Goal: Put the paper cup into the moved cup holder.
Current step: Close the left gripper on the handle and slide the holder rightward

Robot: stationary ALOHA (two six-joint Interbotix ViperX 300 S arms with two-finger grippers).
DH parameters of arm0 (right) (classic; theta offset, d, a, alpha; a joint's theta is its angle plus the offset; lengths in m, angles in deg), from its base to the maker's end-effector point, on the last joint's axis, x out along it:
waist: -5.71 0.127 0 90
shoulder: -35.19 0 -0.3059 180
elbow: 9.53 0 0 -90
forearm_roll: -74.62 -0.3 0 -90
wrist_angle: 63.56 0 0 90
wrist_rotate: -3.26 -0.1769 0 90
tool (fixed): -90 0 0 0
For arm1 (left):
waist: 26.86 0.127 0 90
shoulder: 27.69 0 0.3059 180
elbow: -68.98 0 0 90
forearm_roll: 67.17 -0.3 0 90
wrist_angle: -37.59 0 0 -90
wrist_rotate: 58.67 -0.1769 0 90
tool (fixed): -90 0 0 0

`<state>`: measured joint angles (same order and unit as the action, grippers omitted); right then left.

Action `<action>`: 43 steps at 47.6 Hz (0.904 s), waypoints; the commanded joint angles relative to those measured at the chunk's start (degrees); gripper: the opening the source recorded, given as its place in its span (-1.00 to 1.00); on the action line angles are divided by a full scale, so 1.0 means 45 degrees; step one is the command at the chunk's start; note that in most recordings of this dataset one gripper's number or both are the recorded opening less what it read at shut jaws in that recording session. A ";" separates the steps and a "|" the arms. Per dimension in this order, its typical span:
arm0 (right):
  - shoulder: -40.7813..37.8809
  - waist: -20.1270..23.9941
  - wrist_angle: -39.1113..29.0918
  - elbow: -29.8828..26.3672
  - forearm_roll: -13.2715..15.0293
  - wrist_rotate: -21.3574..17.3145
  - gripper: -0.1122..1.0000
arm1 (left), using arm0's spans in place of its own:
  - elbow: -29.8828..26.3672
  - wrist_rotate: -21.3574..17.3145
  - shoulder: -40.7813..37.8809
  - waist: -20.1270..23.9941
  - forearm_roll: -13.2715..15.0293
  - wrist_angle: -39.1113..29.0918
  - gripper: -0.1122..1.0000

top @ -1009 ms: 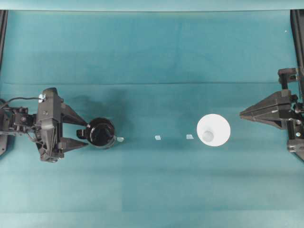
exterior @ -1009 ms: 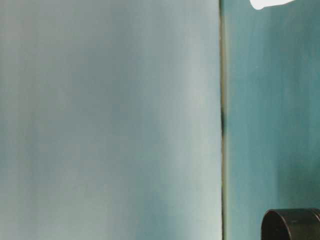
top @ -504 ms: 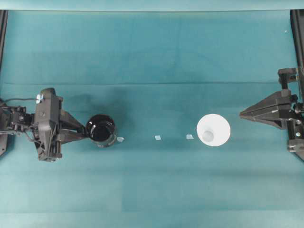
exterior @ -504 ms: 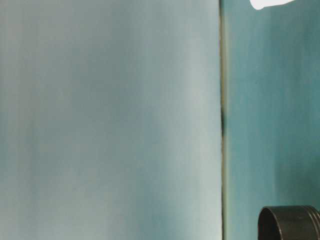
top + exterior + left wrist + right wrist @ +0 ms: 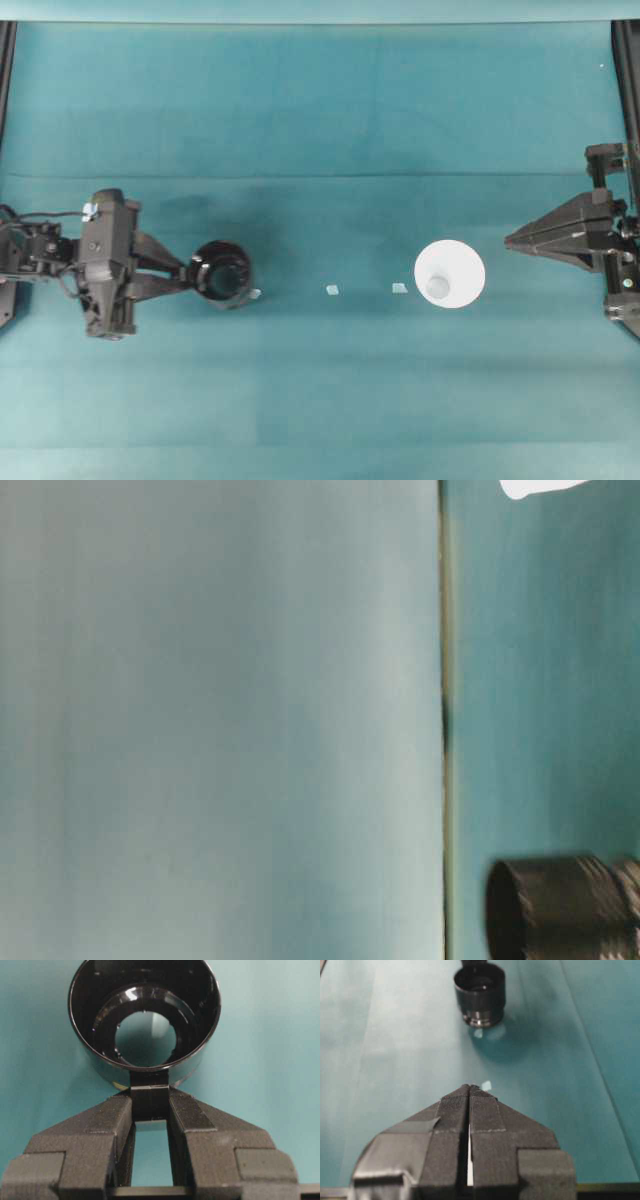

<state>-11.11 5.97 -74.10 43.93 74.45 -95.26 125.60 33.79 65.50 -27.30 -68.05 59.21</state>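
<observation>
The glossy black round cup holder [image 5: 222, 277] sits at the left end of the teal tabletop [image 5: 320, 110], and it looks upright, its open mouth facing up, judging by the left wrist view, where one looks straight into its dark inside and through an opening in its base. The left gripper [image 5: 150, 1105] has its fingers [image 5: 112, 1115] clamped on the holder's small side handle [image 5: 149, 1091], so the holder is in hand but not yet set down anywhere new.

The plain white paper cup [image 5: 450, 273] stands upright and untouched, well to the right of the holder, its wide rim facing up. Three small pale markers [image 5: 332, 290] lie on the cloth between holder and cup. The right gripper [image 5: 469, 1091] waits beyond the cup, apart from it, fingers pressed together on nothing.

By my reading only the first grasp is made. Placing the holder, picking up the cup and lowering it into the holder all remain.
</observation>
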 commanded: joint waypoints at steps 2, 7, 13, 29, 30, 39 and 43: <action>-0.0195 -0.0039 0.0020 -0.0273 -0.0039 -0.0098 -0.77 | -0.0781 -0.0293 0.0059 -0.0020 -0.0039 0.0117 -0.46; -0.0234 -0.0039 0.0039 -0.0254 -0.0039 -0.0098 -0.77 | -0.1348 -0.0645 -0.0195 0.0000 -0.0039 0.0098 -0.46; -0.0254 -0.0039 0.0020 -0.0254 -0.0039 -0.0098 -0.77 | -0.2168 -0.0898 -0.0898 0.0000 -0.0020 0.0039 -0.46; -0.0234 -0.0039 0.0020 -0.0254 -0.0039 -0.0098 -0.77 | -0.4297 -0.1250 -0.2988 0.0137 -0.0039 -0.0273 -0.46; -0.0254 -0.0039 0.0020 -0.0254 -0.0039 -0.0098 -0.77 | -0.4414 -0.1270 -0.3086 0.0137 -0.0039 -0.0332 -0.46; -0.0254 -0.0039 0.0020 -0.0254 -0.0039 -0.0078 -0.77 | -0.5117 -0.1445 -0.3613 0.0195 -0.0039 -0.1074 -0.46; -0.0254 -0.0039 0.0020 -0.0254 -0.0039 -0.0078 -0.77 | -0.5176 -0.1465 -0.3750 0.0234 -0.0039 -0.1211 -0.46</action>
<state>-11.81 5.80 -74.28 43.93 74.45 -95.26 103.54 27.28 48.89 -26.51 -68.05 53.93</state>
